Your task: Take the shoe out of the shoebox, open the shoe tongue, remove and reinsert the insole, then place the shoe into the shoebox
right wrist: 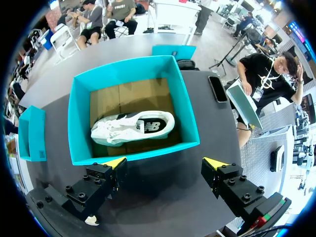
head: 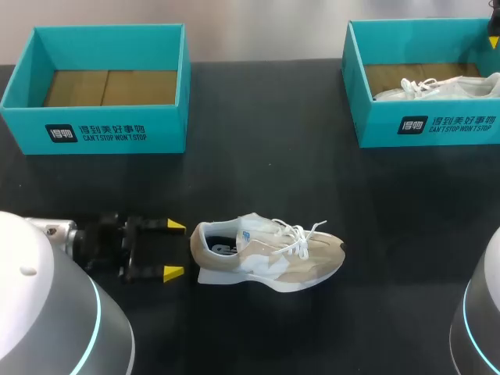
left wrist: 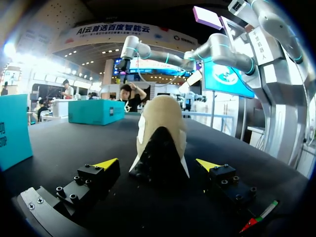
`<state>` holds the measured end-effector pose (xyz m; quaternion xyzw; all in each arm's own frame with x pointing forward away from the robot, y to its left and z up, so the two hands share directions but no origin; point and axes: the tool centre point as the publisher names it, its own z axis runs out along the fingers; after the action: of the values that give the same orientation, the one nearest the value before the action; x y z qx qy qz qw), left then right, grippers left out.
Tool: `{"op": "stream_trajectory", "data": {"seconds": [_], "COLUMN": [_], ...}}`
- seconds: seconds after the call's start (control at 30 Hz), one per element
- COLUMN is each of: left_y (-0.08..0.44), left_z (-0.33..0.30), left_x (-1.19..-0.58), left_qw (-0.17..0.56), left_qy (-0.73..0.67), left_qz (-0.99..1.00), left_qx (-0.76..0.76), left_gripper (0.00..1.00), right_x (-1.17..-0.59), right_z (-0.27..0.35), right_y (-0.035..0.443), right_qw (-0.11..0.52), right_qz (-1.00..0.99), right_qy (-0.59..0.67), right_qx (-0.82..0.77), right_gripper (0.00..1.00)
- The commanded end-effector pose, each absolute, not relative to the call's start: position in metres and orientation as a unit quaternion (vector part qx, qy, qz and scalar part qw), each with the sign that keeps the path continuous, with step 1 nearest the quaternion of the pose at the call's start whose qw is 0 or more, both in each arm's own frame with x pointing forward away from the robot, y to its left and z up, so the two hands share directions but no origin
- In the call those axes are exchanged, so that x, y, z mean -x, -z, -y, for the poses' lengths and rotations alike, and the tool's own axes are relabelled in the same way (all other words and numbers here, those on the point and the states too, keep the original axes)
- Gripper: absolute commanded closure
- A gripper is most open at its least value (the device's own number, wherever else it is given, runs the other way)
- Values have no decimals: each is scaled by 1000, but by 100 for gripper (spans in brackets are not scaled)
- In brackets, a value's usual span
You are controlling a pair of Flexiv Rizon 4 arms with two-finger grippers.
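Spreading wide, the left hand (head: 173, 250) sits low over the near left of the worktop (head: 258, 168), its two yellow fingertips (head: 175, 226) far apart with nothing gripped. Just ahead of those tips the beige shoe (head: 269, 254) rests on its sole, out of any box, heel toward the hand and toe pointing right. In the left wrist view the heel faces the gap between the fingers, and neither finger touches it. White laces (head: 301, 234) lie loose across the top of the shoe. Well beyond it, at the far left, stands the left box (head: 101, 129), teal, with its brown cardboard floor showing.

The right hand (right wrist: 164, 163) hangs above the far right of the worktop, fingers likewise wide and holding nothing. Under and just ahead of it is the right box (right wrist: 133, 76), also teal. A white shoe (right wrist: 133, 127) rests on its sole inside that box, on the cardboard floor.
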<state>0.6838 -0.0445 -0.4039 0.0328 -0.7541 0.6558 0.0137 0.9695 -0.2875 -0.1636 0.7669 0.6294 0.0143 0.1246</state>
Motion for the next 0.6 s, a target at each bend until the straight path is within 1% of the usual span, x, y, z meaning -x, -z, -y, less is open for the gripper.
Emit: {"op": "stream_trajectory", "data": {"seconds": [0.03,0.6], "left_y": [404,406], "left_z": [50,71], "left_x": [-684,-681], "left_qw": [13,31], "left_qy": [-653,-643], "left_qz": [756,764], "left_qx": [-35,-32], "left_gripper": [0,0], "right_x": [-969,-969], "right_z": [287,287], "right_y": [164,164], "right_qw": [125,125], "right_qz": [-629,-629], "right_qy": [-14,-14], "right_qx": [-767,-767], "right_gripper": [0,0]}}
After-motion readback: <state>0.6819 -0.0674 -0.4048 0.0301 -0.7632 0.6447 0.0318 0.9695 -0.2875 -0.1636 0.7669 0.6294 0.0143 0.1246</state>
